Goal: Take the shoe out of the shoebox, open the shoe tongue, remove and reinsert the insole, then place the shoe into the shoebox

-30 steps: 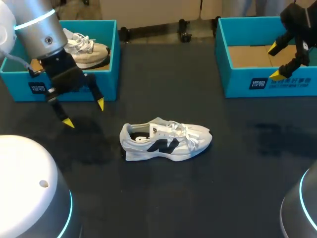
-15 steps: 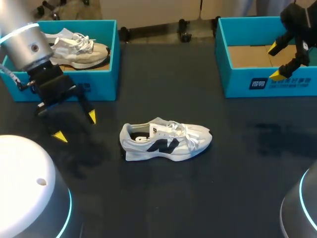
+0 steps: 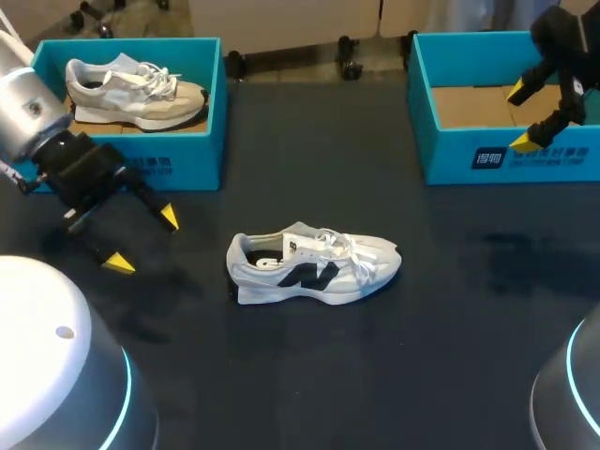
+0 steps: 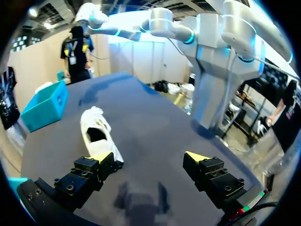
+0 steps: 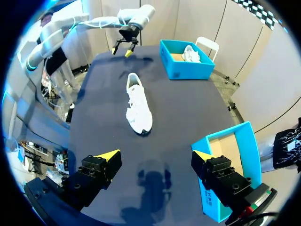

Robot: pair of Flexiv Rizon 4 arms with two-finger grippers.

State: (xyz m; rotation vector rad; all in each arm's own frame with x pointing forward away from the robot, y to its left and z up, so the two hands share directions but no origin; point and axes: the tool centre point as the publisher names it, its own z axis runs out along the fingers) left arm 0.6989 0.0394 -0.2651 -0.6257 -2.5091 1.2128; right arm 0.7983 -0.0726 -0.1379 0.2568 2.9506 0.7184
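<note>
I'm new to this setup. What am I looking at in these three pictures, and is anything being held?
Two robot arms stand at a dark table. One picture looks down from above and behind them. The two round ones come from a camera on each wrist. A white sneaker sits mid-table. The left shoebox holds a beige sneaker; the right shoebox has no shoe inside. The left tool and right tool are both open, holding nothing.
</note>
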